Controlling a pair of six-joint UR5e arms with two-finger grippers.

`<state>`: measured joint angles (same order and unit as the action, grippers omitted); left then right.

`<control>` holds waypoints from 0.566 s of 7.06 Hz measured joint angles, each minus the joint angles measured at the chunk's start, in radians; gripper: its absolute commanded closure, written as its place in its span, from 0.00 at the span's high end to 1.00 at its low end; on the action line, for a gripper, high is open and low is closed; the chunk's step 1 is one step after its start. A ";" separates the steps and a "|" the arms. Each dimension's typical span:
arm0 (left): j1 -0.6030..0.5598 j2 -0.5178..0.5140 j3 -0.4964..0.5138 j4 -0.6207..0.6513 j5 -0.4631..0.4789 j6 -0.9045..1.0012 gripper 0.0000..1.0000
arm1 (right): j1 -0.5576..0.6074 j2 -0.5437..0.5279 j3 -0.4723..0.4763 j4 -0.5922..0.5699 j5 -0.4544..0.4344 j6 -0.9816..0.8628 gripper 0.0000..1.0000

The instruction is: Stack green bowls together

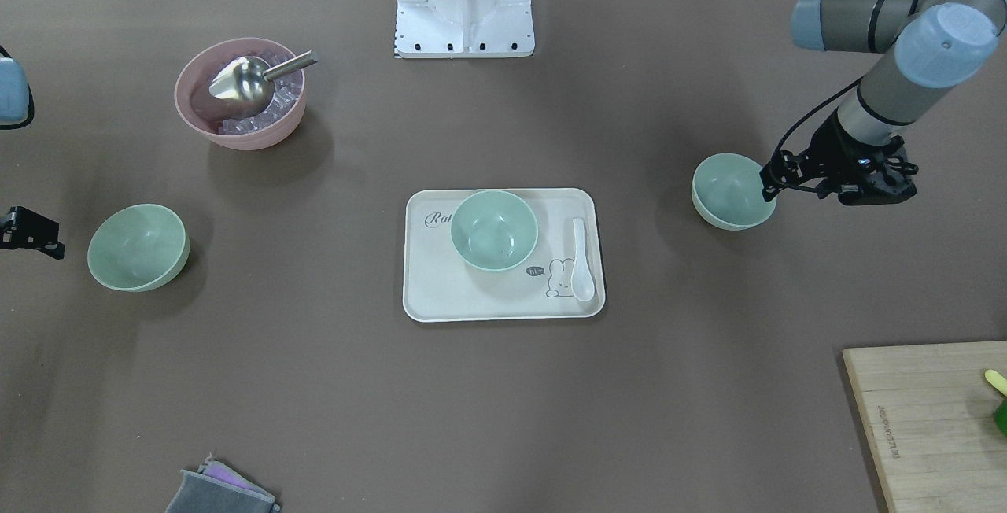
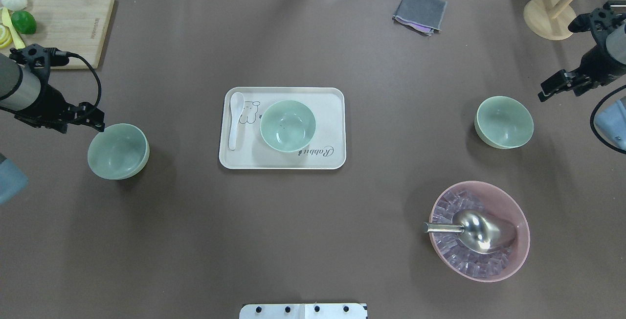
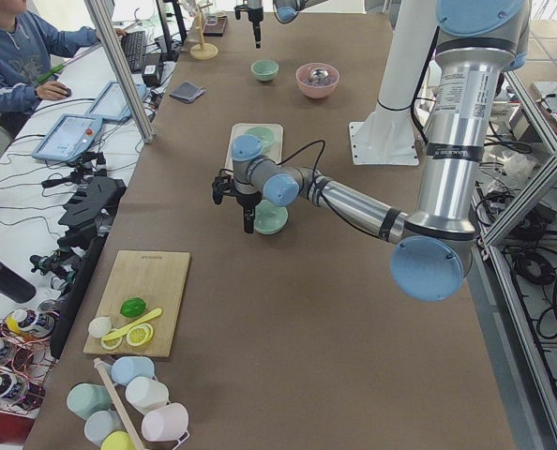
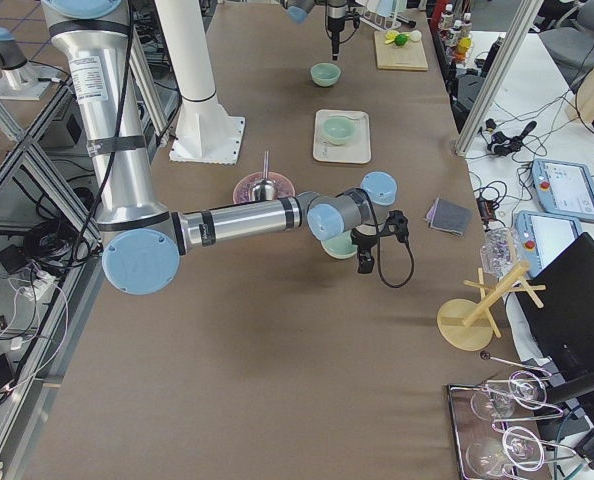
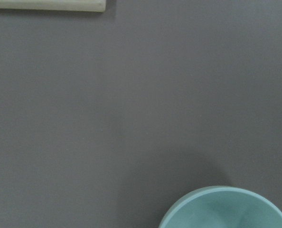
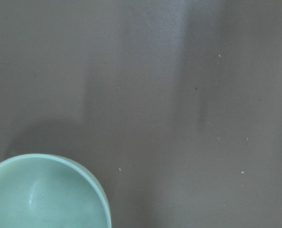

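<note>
Green bowls (image 1: 494,230), three by my count, are small, round, pale mint and matte like plastic, plain with deep sides. All three stand apart on the brown table (image 1: 503,418), none stacked.

Facing the robot, the middle green bowl (image 1: 494,230) sits on one cream rectangular tray (image 1: 503,312). The tray's script shows "Ra" before the bowl covers it, and a drawn rabbit says "hi" beside one white spoon (image 1: 582,257). The left green bowl (image 1: 728,190) has the left claw (image 1: 769,185) right at its outer rim. The right green bowl (image 1: 135,247) stands near the right claw (image 1: 49,239) but apart from it. One larger pink bowl (image 1: 252,135) holds clear cubes and one metal scoop (image 1: 244,82). One wooden board (image 1: 928,418) carries print too small to read.

From overhead, the tray's word reads "Rabbit" in full. Both claws are open.

From the table's left end, the left claw points down at its bowl's edge.

Each wrist camera catches part of one bowl's rim and bare table.
</note>
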<state>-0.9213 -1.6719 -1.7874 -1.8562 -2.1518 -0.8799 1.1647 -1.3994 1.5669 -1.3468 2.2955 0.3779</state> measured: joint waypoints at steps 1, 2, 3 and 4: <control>0.018 0.001 0.010 -0.008 0.002 -0.005 0.73 | -0.009 0.005 -0.004 0.000 -0.005 0.000 0.97; 0.026 0.001 0.018 -0.010 0.003 -0.006 0.67 | -0.016 0.009 -0.008 0.000 -0.007 0.001 0.97; 0.029 0.001 0.028 -0.011 0.003 -0.006 0.67 | -0.020 0.013 -0.010 -0.001 -0.008 0.001 0.97; 0.031 0.001 0.038 -0.012 0.002 -0.006 0.67 | -0.023 0.016 -0.011 -0.001 -0.008 0.001 0.97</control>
<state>-0.8907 -1.6706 -1.7493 -1.8679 -2.1494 -0.8862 1.1415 -1.3839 1.5556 -1.3482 2.2873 0.3788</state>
